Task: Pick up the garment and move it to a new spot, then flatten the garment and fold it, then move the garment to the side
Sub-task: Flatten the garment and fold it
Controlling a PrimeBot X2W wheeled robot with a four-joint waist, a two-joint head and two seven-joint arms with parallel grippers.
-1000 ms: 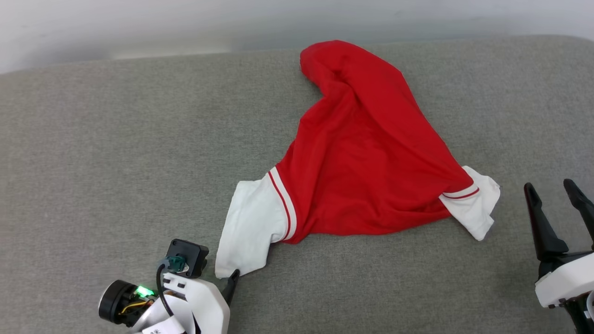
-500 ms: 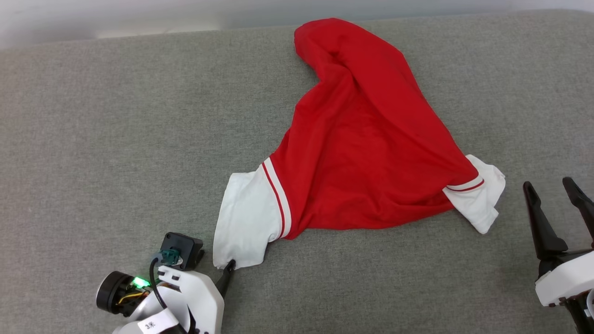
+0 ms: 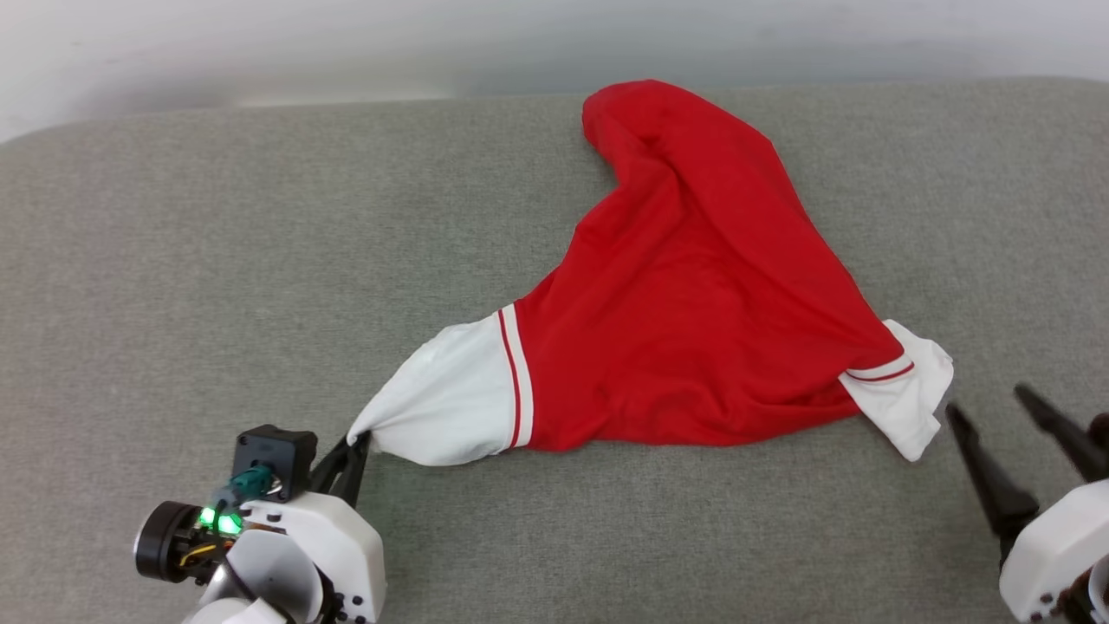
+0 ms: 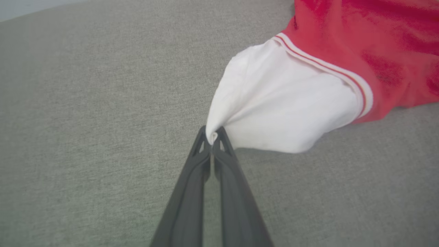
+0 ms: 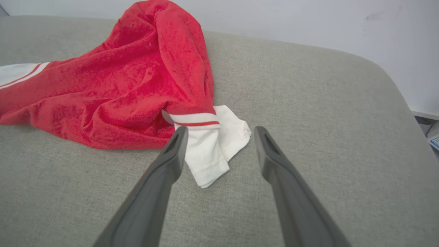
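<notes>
The garment, red with white striped-trim sleeves, lies crumpled on the grey cushioned surface. My left gripper at the lower left is shut on the tip of its left white sleeve, which is drawn into a cone. The left wrist view shows white cloth pinched between the left gripper tips. My right gripper stands open at the lower right, just short of the other white sleeve. From the right wrist, the right gripper frames that sleeve. Any lettering is hidden.
The grey surface ends at a pale wall along the back. Its rounded right end drops off beside a white wall, with some objects beyond the edge.
My left gripper closed on the left sleeve's corner and pulled it leftward, stretching the sleeve to a point. The right gripper moved down and leftward, toward the right sleeve. The head camera shifted.
</notes>
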